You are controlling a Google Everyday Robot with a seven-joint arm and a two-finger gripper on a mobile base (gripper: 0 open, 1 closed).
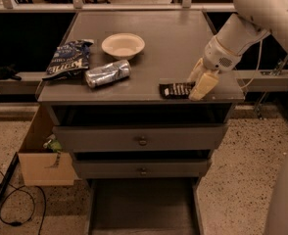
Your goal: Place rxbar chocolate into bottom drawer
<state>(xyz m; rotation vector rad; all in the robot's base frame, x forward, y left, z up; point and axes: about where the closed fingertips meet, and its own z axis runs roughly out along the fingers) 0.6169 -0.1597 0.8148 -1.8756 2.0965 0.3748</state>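
Gripper [199, 84] at one rxbar chocolate [175, 90], grip unclear; one bottom drawer [143, 208] open below.

matt gripper [199, 88] beside rxbar chocolate [175, 89], shiny can [108, 73]

Chip bag [65, 60], crushed can [108, 73], bowl [123, 45], cardboard box [42, 153]

Rxbar chocolate [175, 89]: small flat black wrapper, white lettering, lying flat at front edge of desk [176, 38], right of centre. Right end at hand [199, 85]. Bottom drawer [144, 212]: lowest, pulled out, shallow grey tray, plain floor.
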